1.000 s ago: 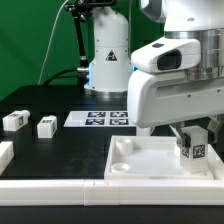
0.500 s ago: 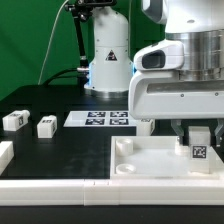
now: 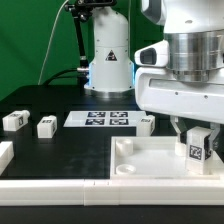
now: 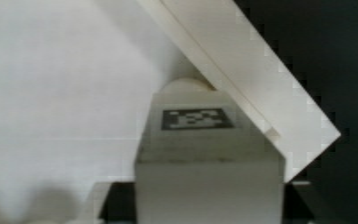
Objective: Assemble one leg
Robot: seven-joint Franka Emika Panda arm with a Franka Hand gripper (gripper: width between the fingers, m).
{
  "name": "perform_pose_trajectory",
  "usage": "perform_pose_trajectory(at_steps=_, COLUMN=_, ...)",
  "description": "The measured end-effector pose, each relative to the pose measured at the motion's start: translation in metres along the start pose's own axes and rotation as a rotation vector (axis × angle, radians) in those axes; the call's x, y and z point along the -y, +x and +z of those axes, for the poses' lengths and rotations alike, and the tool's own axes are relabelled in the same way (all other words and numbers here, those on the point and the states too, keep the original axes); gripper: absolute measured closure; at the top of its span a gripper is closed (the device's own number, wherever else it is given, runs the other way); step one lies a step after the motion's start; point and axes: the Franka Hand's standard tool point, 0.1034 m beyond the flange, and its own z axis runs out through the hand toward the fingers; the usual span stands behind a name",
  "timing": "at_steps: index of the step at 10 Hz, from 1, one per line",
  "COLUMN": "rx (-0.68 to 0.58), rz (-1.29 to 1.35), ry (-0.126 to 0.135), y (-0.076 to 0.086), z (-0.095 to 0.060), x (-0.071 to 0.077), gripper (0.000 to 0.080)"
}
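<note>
My gripper [image 3: 194, 140] is shut on a leg [image 3: 194, 150], a small white block with a black-and-white tag on its face. I hold it upright over the near right corner of the large white tray-like piece [image 3: 150, 165], low inside its raised rim. In the wrist view the leg [image 4: 197, 140] fills the middle, its tagged end next to the tray's rim [image 4: 247, 70]. Two more legs [image 3: 14, 121] [image 3: 46, 126] lie on the black table at the exterior view's left. Another small white leg [image 3: 146, 124] shows behind the tray.
The marker board [image 3: 98, 118] lies flat at the back middle of the table. A white robot base [image 3: 108, 55] stands behind it. A white bar [image 3: 50, 187] runs along the front edge, and a white part end [image 3: 4, 152] sits at the far left.
The gripper has turned a good way on the spot, turning the leg with it over the tray's near right corner. The loose legs have not moved.
</note>
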Motion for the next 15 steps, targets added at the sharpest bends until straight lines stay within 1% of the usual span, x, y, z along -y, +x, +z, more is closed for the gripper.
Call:
perform_pose_trajectory(at_steps=1, rx=-0.002, rz=0.114, ry=-0.004, y=0.0002, z=0.0, x=-0.0003, gripper=0.0508)
perform_pose_trajectory(at_steps=2, rx=-0.003, rz=0.166, ry=-0.004, y=0.0003, z=0.0, x=-0.0005, gripper=0.0508)
perform_pose_trajectory(at_steps=3, rx=-0.004, rz=0.17, ry=-0.004, y=0.0005, z=0.0001, x=-0.0005, gripper=0.0508)
perform_pose_trajectory(at_steps=4, rx=-0.004, rz=0.12, ry=-0.004, y=0.0003, z=0.0003, x=-0.0004, gripper=0.0508)
perform_pose_trajectory(at_steps=5, rx=-0.003, rz=0.108, ry=-0.004, y=-0.0007, z=0.0002, x=0.0006, gripper=0.0354)
perform_pose_trajectory(at_steps=6, rx=-0.003, rz=0.042, ry=-0.003, y=-0.0018, z=-0.0003, x=0.0023, gripper=0.0209)
perform_pose_trajectory(at_steps=7, rx=-0.003, rz=-0.052, ry=-0.005, y=-0.0033, z=-0.0008, x=0.004, gripper=0.0209)
perform_pose_trajectory(at_steps=8, rx=-0.003, rz=-0.19, ry=-0.005, y=-0.0047, z=-0.0009, x=0.0052, gripper=0.016)
perform_pose_trajectory(at_steps=10, rx=-0.002, rz=-0.417, ry=-0.005, y=-0.0036, z=0.0003, x=0.0041, gripper=0.0152)
perform_pose_trajectory(at_steps=12, rx=-0.003, rz=-0.534, ry=-0.005, y=-0.006, z=0.0017, x=0.005, gripper=0.015)
perform_pose_trajectory(at_steps=14, rx=-0.002, rz=-0.716, ry=-0.006, y=-0.0068, z=0.0021, x=0.0051, gripper=0.015)
perform_pose_trajectory(at_steps=15, rx=-0.002, rz=-0.757, ry=-0.006, y=-0.0067, z=0.0021, x=0.0051, gripper=0.015)
